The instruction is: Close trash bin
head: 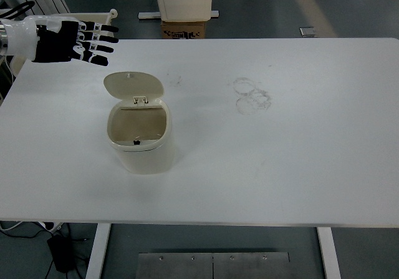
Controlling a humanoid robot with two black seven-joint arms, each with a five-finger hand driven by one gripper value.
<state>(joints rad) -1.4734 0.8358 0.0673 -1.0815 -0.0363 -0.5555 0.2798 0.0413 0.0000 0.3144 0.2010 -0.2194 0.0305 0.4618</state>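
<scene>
Nearest the table's front edge, left of centre on the white rectangular table [299, 166], stands the small cream plastic trash bin [144, 153], its mouth open and a dark button showing at the front rim. Just behind the mouth, the rounded cream hinged lid [133, 85] stands tipped back from the hinge at the bin's far edge, its inner face turned toward the camera. Farther back and to the left, the robot's left hand [68, 42], black with white knuckle joints, hovers above the table's far-left corner, fingers [103, 39] spread and extended toward the right, holding nothing.

The lid lies to the right of and nearer than the fingertips, close but clearly apart from them. The hinge line runs left to right, so closing it likely calls for a push on the lid's back, toward the front edge. Only the left hand is near; the right arm is not visible.

The bin's interior is shadowed, and the lid's back face is hidden. Faint ring smudges [252, 95] mark the tabletop well to the right.
</scene>
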